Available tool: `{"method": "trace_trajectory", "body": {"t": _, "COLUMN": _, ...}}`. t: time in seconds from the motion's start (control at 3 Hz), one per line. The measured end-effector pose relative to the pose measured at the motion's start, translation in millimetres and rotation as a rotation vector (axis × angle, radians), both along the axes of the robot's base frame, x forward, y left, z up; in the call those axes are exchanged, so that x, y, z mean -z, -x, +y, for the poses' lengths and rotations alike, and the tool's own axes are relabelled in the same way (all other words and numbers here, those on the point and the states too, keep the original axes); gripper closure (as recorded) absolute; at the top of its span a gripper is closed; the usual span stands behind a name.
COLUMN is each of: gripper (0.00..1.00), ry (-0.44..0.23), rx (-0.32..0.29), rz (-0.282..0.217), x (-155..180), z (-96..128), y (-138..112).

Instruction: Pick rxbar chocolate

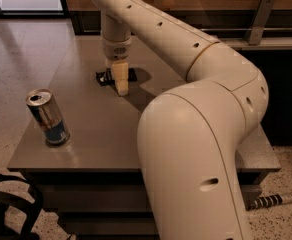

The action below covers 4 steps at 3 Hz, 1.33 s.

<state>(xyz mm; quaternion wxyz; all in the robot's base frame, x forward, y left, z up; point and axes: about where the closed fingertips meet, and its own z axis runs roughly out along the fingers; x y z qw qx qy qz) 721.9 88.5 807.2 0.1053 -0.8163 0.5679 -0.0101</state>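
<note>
here, hand (120,84) sits over middle of rxbar chocolate (105,77), black ends showing either side; grip state cannot tell.

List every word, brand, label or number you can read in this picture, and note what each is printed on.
No text here can be read.
drink can: "..." blue, red and silver bands; any lettering is too blurred to read.
rxbar chocolate: "..." pale marks on the black wrapper, too small to read. The bar is partly hidden by the tool, which is down right over it at the far side of the table.
</note>
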Motion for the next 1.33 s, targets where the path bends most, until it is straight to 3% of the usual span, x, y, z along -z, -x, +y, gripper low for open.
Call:
{"method": "trace_trajectory", "body": {"t": 0.33, "gripper": 0.67, "ry": 0.0, "rx": 0.0, "rz": 0.0, "x": -8.0, "z": 0.0, "y": 0.0}}
{"method": "trace_trajectory", "body": {"t": 0.67, "gripper": 0.91, "ry": 0.0, "rx": 0.0, "rz": 0.0, "x": -14.5, "z": 0.0, "y": 0.0}}
{"method": "trace_trajectory", "body": {"t": 1.0, "gripper": 1.0, "ry": 0.0, "rx": 0.0, "rz": 0.0, "x": -17.4, "z": -0.1, "y": 0.0}}
{"method": "trace_trajectory", "body": {"t": 1.33, "gripper": 1.0, "ry": 0.0, "rx": 0.0, "rz": 0.0, "x": -17.4, "z": 0.0, "y": -0.1}}
